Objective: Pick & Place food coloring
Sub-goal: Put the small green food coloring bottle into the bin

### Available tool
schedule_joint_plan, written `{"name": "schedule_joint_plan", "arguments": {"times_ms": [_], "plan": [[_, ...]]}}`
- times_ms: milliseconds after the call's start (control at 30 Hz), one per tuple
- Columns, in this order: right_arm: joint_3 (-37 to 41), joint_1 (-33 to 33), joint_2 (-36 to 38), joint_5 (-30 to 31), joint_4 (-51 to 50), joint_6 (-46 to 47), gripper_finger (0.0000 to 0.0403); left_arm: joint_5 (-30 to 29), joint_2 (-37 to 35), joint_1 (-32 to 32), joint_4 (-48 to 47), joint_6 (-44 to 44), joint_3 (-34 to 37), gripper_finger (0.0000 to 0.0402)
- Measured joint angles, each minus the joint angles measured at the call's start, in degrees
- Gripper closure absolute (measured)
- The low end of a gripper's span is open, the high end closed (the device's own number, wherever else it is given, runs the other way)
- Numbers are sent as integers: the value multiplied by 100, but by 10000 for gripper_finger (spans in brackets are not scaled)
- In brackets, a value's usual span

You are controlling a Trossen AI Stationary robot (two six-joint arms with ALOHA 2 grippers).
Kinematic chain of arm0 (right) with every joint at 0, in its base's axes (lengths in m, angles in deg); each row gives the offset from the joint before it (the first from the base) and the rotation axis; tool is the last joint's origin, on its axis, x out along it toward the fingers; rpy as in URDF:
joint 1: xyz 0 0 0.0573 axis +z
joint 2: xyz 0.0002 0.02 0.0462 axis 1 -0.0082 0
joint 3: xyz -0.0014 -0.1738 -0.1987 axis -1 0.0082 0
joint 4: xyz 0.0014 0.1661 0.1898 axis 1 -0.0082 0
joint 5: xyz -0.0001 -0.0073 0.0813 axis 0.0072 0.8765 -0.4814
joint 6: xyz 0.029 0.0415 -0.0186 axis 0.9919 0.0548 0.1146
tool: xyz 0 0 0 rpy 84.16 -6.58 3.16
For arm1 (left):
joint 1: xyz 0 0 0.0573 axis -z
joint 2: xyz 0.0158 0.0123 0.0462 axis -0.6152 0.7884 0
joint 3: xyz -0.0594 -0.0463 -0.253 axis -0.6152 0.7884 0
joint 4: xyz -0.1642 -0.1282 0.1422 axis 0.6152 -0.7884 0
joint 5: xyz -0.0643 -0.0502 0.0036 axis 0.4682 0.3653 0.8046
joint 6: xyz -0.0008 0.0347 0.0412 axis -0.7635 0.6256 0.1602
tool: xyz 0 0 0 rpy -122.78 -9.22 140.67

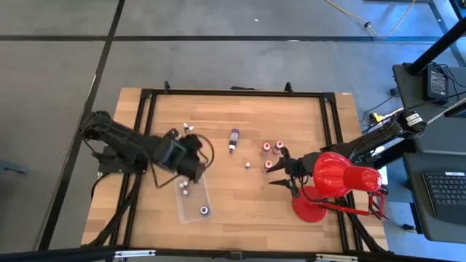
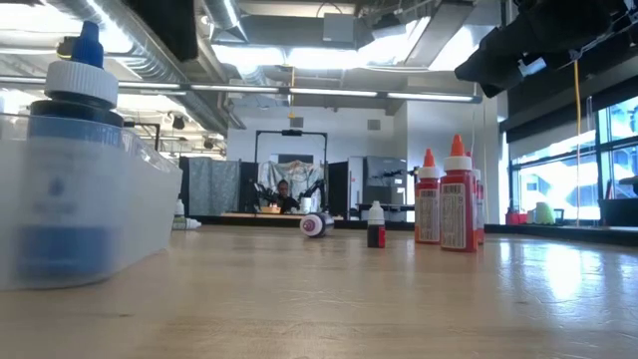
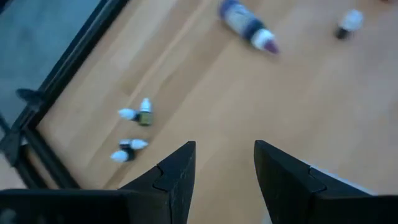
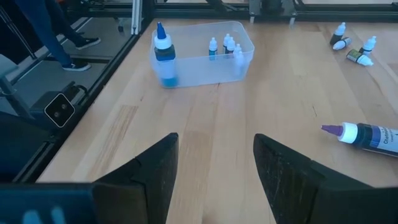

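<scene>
The food coloring is spread over the wooden table. A blue-capped bottle [image 4: 163, 53] and several tiny bottles [image 4: 224, 45] stand inside the clear tray [image 1: 194, 201]. Four tiny bottles [image 3: 138, 116] sit near the far left edge. A longer purple bottle [image 1: 234, 139] lies on its side mid-table. Red bottles [image 1: 273, 147] stand upright right of centre, with another tiny bottle [image 1: 247, 164] beside them. My left gripper [image 3: 224, 171] hangs open above the table by the tray's far end, holding nothing. My right gripper [image 4: 214, 165] waits open near the red bottles, also holding nothing.
A big red desk lamp [image 1: 335, 178] stands on the table's right side, over my right arm. A black frame [image 1: 149, 102] runs around the table's edges. Bare wood lies between the tray and the red bottles.
</scene>
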Motion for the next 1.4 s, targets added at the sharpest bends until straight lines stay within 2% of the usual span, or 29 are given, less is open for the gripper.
{"name": "schedule_joint_plan", "arguments": {"times_ms": [133,367,600,800,1000,1267,1400], "plan": [[0,1,0,0,-35,-4,192,39,-304,-658,3,150,330,242],[0,1,2,0,-47,-7,192,58,-913,-1787,197,101,1367,241],[0,-1,2,0,-46,-9,192,669,-1408,-2838,1149,291,2555,240],[0,-1,2,0,-42,-9,192,1134,-1528,-3626,1921,524,3301,242],[0,-1,2,0,-42,-9,192,1233,-1529,-4193,2132,604,3768,240],[0,-1,2,0,-40,-27,192,1695,-1528,-4708,3138,1122,4309,239],[0,-1,2,0,-39,-26,192,1743,-1528,-4935,3268,1156,4454,241]]}}
